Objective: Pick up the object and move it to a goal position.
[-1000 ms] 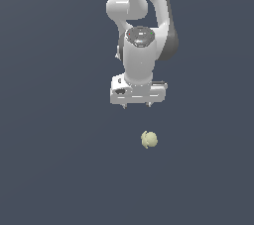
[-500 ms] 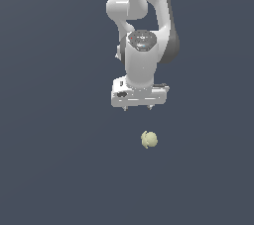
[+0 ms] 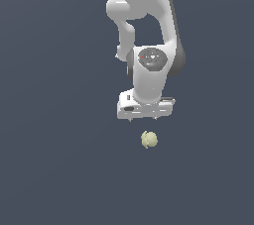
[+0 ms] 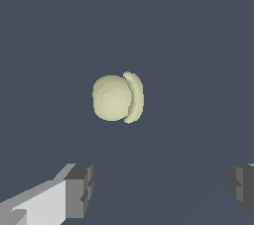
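The object is a small pale yellow-green lumpy ball lying on the dark flat surface. In the exterior view my white gripper hangs just above and slightly behind it, not touching. The wrist view shows the object in the middle of the picture, with a raised ridge along one side. My two dark fingertips stand far apart at the frame's edge, so the gripper is open with nothing between them. The object is much narrower than the gap.
The Panda arm rises above the gripper toward the top of the exterior view. The dark grey-blue surface spreads all around with no other thing on it.
The gripper has come down toward the object over the last second. The object has not moved.
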